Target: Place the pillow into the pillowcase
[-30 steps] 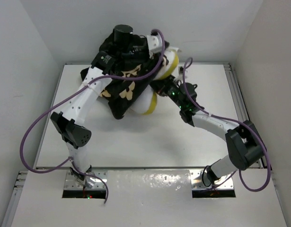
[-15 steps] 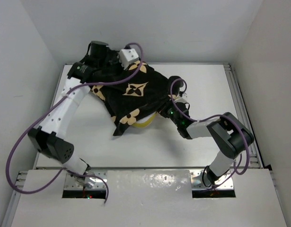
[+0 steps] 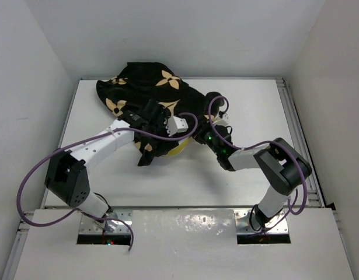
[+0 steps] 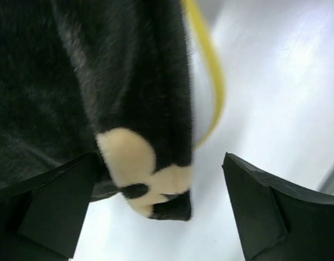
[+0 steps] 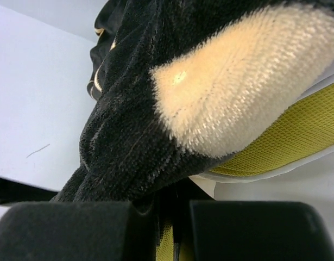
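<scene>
Pillowcase (image 3: 145, 96): lies crumpled on the far left part of the table (image 3: 243, 169), black with tan flowers. Covers nearly all of the pillow (image 3: 178, 150). Leaves out only a yellow band and a bit of white at the near edge of the fabric, toward the middle of the table.

Left gripper (image 4: 159, 174): hovers over the near side of the pillowcase with jaws spread wide and holds nothing. Frames a loose corner of the fabric with a tan petal on it. Corner close against one of the fingers (image 4: 259, 217), touching or not, cannot tell.

Right gripper (image 5: 162, 209): sits low at the right end of the pillowcase, near the middle of the table. Keeps the jaws pressed together and pinches the black hem. Shows also a thin yellow strip in the slit, so cannot tell whether the pillow band is pinched too. Just above, in the wrist view: a big tan petal on black pile, with yellow mesh and a white edge of the pillow right under it.
</scene>
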Tool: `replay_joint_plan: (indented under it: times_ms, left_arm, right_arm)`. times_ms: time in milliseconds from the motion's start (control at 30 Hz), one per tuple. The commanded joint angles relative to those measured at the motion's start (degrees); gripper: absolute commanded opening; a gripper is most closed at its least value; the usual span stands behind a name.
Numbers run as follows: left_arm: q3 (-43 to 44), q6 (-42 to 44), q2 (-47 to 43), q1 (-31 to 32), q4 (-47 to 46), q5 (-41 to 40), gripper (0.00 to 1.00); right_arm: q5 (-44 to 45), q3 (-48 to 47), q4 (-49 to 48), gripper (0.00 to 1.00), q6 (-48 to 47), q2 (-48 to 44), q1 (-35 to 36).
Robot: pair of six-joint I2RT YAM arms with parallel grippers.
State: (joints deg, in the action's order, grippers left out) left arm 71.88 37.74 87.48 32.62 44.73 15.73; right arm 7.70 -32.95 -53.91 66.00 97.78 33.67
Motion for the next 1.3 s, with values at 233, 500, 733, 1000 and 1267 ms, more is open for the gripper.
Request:
replay_joint_plan:
  times_ms: [233,500,733,1000,1267]
  left_arm:
    - [9.76,3.74,1.47,0.34,5.87,5.6,0.0]
    - [31.59,14.37,0.57,1.21,20.55,22.57,0.0]
    - [63.38,1.5,7.44,2.54,11.73,40.24,0.0]
    - [57.24,-46.68,6.74,-9.57,-37.67,52.04,0.0]
    - [57.43,-35.84,7.44,-20.05,-27.88,44.66,0.0]
  right_arm:
    - [-0.94,-6.6,-4.19,0.0,-3.41,-5.14,0.69]
    - [0.29,-12.91,-5.93,0.0,-3.06,-5.49,0.78]
    - [7.93,-30.39,2.72,0.0,-20.5,-12.43,1.74]
    - [-16.64,-55.01,45.67,0.74,-24.41,1.37,-3.26]
    - [-20.19,-40.61,48.62,0.99,-40.5,-19.98,-12.12]
